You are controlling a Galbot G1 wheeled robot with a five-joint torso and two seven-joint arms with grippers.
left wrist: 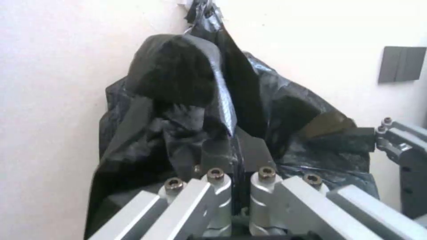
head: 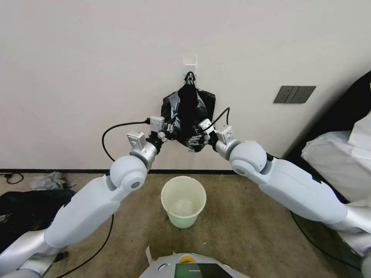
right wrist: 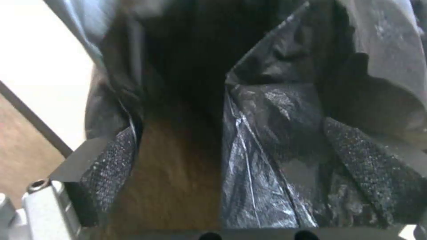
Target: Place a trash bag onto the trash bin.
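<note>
Wall (head: 96, 69): bundle (head: 189, 116) of black bags hangs from a clip (head: 189, 77) at 12 o'clock. Floor (head: 239, 231): bin (head: 183, 200) stands directly below, mouth bare, open carpet all round it.

Left gripper (head: 167, 135) is at the bundle's 8 o'clock edge, jaws nearly closed on a fold of film (left wrist: 222, 110). Right gripper (head: 201, 136) is at 4 o'clock, jaws wide apart, film between them, nothing clamped.

Risk: a pull may drag several sheets or tear the thin film at the clip. Grippers sit close together; the wall limits forward room.
</note>
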